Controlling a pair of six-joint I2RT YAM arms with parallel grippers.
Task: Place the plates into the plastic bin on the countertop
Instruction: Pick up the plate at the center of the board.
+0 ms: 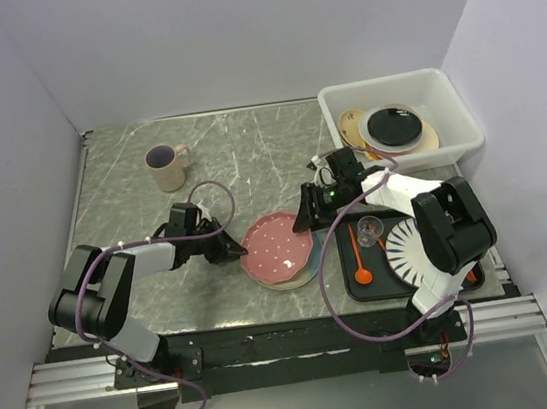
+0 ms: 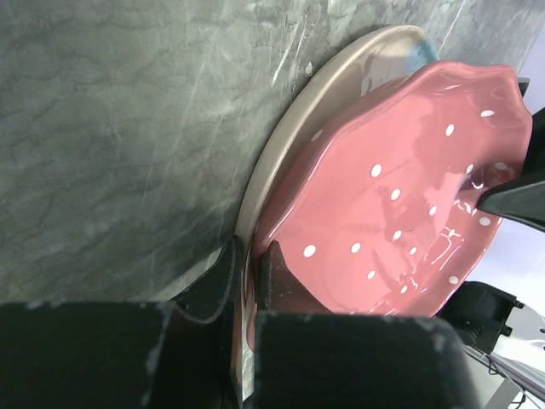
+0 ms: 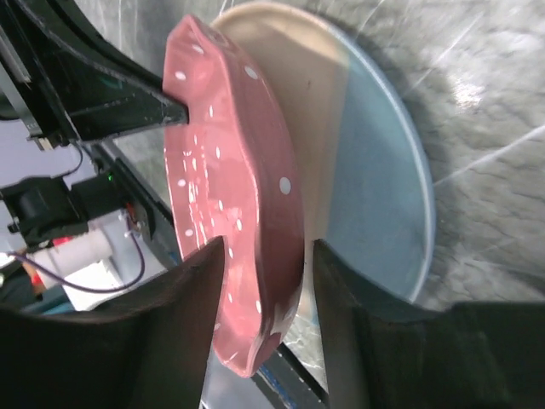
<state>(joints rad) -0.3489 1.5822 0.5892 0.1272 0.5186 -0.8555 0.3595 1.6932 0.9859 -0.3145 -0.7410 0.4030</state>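
Black fingers of the right gripper (image 3: 264, 281) fill the bottom of its wrist view. One stands on each face of the pink dotted plate (image 3: 230, 170), and they are closing on its rim. This plate is tilted, with its right side raised off the cream-and-blue plate (image 3: 366, 170) below it. From the other side the left gripper (image 2: 249, 273) is almost closed, and the pale rim of the lower plate sits in the narrow gap. Both plates are on the countertop (image 1: 247, 157), between the arms. At the far right the plastic bin (image 1: 378, 81) holds a black plate (image 1: 392, 126) lying over a cream plate (image 1: 348, 124).
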